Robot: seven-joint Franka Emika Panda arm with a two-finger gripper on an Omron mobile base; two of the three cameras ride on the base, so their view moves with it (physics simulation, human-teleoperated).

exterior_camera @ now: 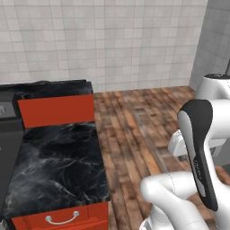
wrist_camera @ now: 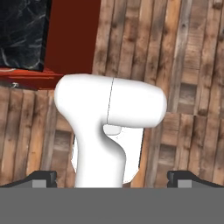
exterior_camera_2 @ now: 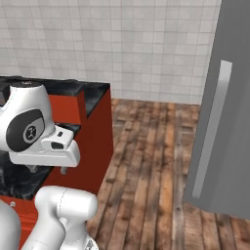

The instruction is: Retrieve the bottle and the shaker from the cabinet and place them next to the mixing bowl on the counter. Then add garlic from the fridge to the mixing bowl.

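Here, black marble counter (exterior_camera: 58, 157) left, grey fridge (exterior_camera_2: 229, 122) right, plank floor (exterior_camera_2: 146, 161) btwn; pincer (wrist_camera: 112, 177) spread, empty.

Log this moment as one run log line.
claw: open, empty, over floor | counter: left of arm | fridge: door closed, right of arm | stage: on the way to fridge, garlic not fetched

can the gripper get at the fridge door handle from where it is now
Probably not yet. The fridge stands shut across bare wooden floor, its handle unobstructed, but the open gripper points down at the floor.
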